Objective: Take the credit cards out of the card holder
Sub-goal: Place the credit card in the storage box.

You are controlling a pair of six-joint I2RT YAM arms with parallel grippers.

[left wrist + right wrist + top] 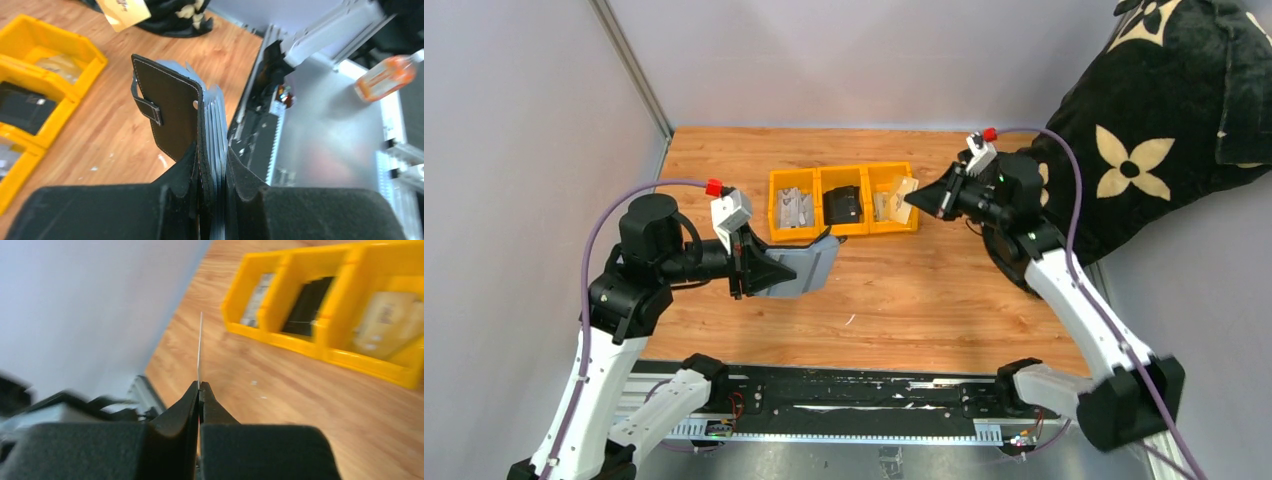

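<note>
Left gripper, near left: clamped on one card holder, clear of the table; cards inside, number unclear. Right gripper, far right: pinched on one card by one three-bin tray. Best centre it low over a bin before the jaws part.

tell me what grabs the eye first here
The left gripper holds the black card holder, fanned open, off the table at left. The right gripper pinches a tan card in the air near the right end of the yellow tray at mid-table. A big black pillow with pale flowers fills the far right corner.
</note>
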